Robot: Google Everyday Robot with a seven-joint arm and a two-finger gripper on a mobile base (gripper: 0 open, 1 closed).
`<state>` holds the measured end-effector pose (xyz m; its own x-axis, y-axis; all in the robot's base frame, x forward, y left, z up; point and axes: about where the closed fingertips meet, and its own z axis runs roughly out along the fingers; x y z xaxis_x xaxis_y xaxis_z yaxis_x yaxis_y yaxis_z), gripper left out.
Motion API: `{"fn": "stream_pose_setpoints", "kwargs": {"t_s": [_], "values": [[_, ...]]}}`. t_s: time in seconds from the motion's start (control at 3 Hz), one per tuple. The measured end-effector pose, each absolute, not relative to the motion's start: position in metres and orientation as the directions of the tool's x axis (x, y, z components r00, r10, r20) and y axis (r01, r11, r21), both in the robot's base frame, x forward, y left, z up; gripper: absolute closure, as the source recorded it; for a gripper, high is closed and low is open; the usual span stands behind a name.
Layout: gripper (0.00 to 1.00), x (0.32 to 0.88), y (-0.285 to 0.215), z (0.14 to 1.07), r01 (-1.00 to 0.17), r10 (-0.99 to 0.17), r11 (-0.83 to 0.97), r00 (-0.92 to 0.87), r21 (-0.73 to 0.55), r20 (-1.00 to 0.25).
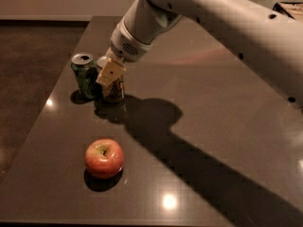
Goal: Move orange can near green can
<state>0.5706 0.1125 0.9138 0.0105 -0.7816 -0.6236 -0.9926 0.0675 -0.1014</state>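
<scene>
The green can [85, 75] stands upright on the dark table [218, 93] at the far left. The orange can [115, 91] stands right beside it on its right, almost touching; only its lower part shows. My gripper [110, 74] comes down from the upper right and is opening to let go of the orange can, with its pale yellow fingers [111, 71] covering the can's top.
A red apple [104, 158] lies nearer the front edge, below the cans. My white arm [213, 13] crosses the upper right and casts a wide shadow over the table's middle. The table's left edge runs close to the green can. A box corner [289, 6] shows at the top right.
</scene>
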Motion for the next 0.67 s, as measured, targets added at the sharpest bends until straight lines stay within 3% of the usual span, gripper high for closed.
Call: {"fn": "stream_pose_setpoints", "kwargs": {"t_s": [0.33,0.67], "values": [[0.07,0.5695,0.1135,0.9143,-0.993,-0.782,0.065,0.013,-0.102,-0.623],[0.00,0.5688,0.1143,0.9143,-0.993,-0.782,0.063,0.014,-0.102,-0.623]]}}
